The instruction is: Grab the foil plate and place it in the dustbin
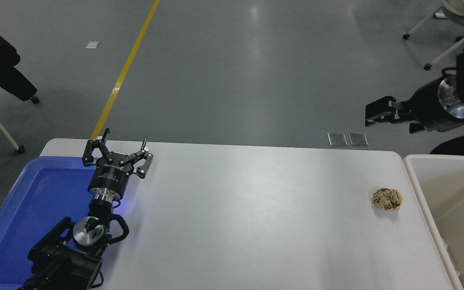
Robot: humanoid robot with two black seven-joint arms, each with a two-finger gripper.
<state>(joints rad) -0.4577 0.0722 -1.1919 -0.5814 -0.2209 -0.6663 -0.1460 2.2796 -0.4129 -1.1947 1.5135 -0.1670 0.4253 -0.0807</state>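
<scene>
Single head view; high on robot's side; faces forward-down over white table [256, 209]; floor beyond.

The dustbin [417, 177] at the surface's [256, 209] right edge is cut off by the picture's right and bottom edges. The right pincer [371, 114] shows side-on (open or closed cannot be told). The blue tray [34, 193] runs off the lower left corner, partly hidden by the left arm.
</scene>
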